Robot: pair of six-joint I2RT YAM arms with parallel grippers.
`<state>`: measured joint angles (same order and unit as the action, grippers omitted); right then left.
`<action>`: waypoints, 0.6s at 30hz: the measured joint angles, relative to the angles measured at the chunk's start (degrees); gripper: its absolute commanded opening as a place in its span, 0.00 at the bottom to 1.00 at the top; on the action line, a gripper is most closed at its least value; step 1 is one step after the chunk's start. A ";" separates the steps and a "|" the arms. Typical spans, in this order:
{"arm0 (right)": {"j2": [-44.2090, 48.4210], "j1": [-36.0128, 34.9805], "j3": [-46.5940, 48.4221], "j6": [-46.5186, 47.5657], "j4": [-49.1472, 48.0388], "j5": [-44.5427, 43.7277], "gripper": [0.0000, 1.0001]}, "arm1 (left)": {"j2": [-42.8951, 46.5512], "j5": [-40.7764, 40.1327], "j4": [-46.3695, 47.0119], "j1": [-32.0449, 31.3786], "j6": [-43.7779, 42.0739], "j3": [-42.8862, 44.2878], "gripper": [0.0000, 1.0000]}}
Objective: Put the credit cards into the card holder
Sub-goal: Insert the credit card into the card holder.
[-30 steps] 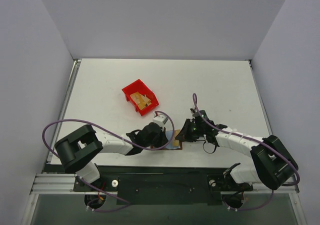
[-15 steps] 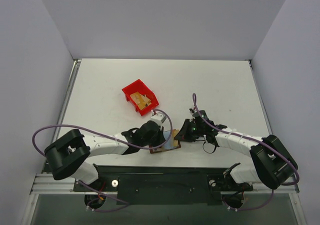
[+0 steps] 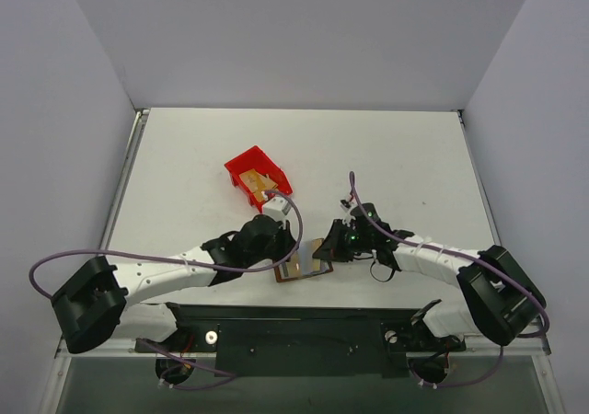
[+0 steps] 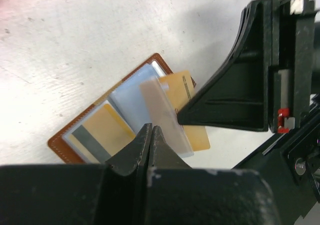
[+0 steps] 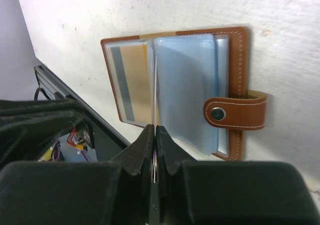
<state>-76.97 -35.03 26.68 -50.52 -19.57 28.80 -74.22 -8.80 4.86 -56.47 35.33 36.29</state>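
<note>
While the card holder lies open and flat on the counter, close to the near edge, the 2 tools sit right by it, 1 on each side.

The left tool is pressed together. Its tips hang low over the middle of the holder, and I see nothing between them.

The right tool is pressed together too. A thin sheet runs out from between its tips, and its own camera sees only the sheet's edge. In the left wrist view it looks like a gold card standing tilted over the holder, so I think the right tool is pinching that card.

A clear flap stands up just in front of the card. I cannot tell if they touch. 1 striped card already sits in a pocket on the other half. The snap tab is folded in over the holder's clear pocket.

The holder lies to the left of the right tool and under the card it holds. The card's long side runs the same way as the holder's middle fold. The right arm is the one placed to push the card in, and I think the card must slide down behind the flap. If the flap falls shut, the card could slip on top.

More cards wait in the red bin, farther back and nearer the left arm.
</note>
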 measured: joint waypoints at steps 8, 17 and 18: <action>-4.94 -6.47 4.04 0.22 0.00 0.24 0.00 | 7.78 -2.27 -3.04 3.50 0.44 -3.23 0.00; -12.74 -11.02 8.61 0.28 -1.05 0.22 0.00 | 11.52 -2.80 -6.19 5.66 0.52 -6.45 0.00; -13.14 -11.15 8.68 0.28 -1.05 0.22 0.00 | 11.54 -2.78 -6.34 5.68 0.55 -6.71 0.00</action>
<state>-90.11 -46.17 35.35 -50.24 -20.62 29.02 -62.67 -11.57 -1.48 -50.78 35.88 29.58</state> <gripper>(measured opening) 0.003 0.021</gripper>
